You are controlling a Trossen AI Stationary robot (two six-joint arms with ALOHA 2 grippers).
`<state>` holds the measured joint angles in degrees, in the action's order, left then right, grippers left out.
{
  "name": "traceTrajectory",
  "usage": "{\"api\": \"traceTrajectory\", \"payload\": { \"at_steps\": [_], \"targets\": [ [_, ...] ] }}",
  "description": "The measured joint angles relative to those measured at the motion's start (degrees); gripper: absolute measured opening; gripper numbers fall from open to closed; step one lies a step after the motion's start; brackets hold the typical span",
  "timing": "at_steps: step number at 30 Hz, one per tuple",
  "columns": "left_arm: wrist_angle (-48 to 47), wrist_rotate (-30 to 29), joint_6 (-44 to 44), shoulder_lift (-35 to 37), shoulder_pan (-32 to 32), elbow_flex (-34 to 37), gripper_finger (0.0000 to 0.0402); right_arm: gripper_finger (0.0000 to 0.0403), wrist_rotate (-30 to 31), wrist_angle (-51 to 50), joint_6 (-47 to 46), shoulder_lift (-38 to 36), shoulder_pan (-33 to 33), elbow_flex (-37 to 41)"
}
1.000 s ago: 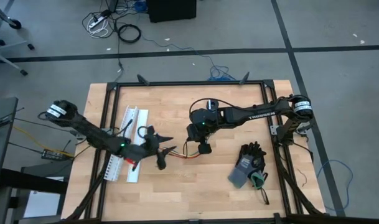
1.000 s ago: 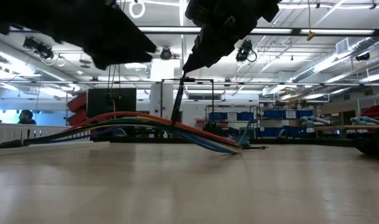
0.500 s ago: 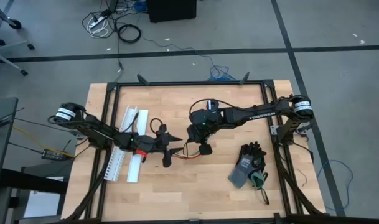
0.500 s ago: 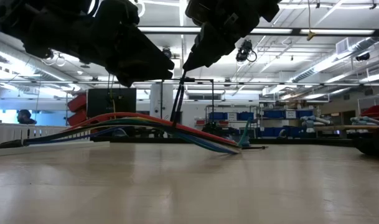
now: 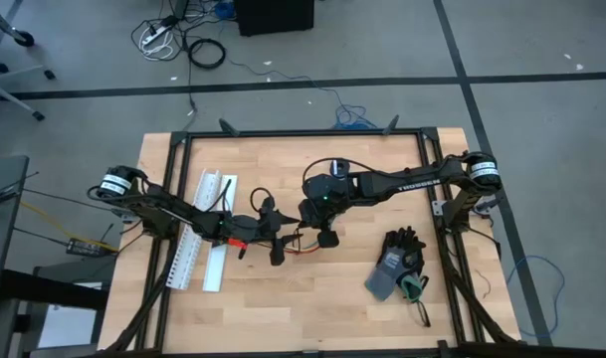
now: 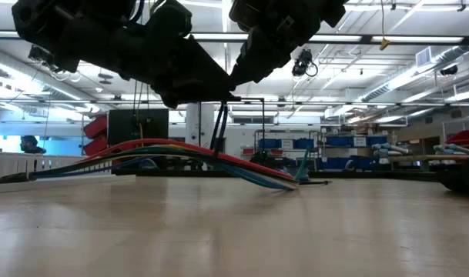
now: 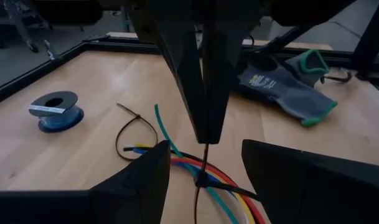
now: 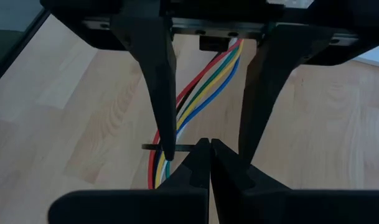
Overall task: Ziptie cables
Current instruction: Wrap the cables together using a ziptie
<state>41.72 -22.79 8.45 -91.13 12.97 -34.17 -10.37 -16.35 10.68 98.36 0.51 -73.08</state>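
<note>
**Take the ziptie tail cleanly, then cinch**

Your right gripper point(image 5: 325, 237) hangs over the middle of the table with its fingers pinched shut on the upright tail of a ziptie point(image 6: 219, 128), which already loops around the cables point(image 6: 180, 151). The bundle lies on the table point(image 5: 312, 298) under both grippers, arching up where the strap lifts it. Your left gripper point(image 5: 274, 247) sits just beside the right one, fingers spread wide on either side of the strap in its wrist view and holding nothing.

Judging by this, the step is to brace the strap's head or the bundle with the left while the right pulls. Centre the open fingers on the black strap just above the wires, not on the wires themselves. Close only once both fingers clear the right gripper's tips. Then pull straight along the tail; a sideways tug would likely drag the bundle.

A second ziptie point(image 7: 134, 127) lies curled on the table near the spool point(image 7: 55, 110).
</note>
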Motion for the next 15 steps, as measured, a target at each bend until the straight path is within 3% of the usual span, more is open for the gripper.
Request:
{"api": "traceTrajectory", "payload": {
  "at_steps": [5, 15],
  "targets": [
    [-0.47, -0.43, 1.01, 0.00, 0.00, 0.00, 0.0186, 0.0000, 0.00, 0.01, 0.00, -0.01, 0.00, 0.00],
    [-0.52, -0.50, 0.98, 0.00, -0.30, 0.00, 0.0124, 0.0000, 0.00, 0.03, 0.00, 0.00, 0.00, 0.00]
  ]
}}
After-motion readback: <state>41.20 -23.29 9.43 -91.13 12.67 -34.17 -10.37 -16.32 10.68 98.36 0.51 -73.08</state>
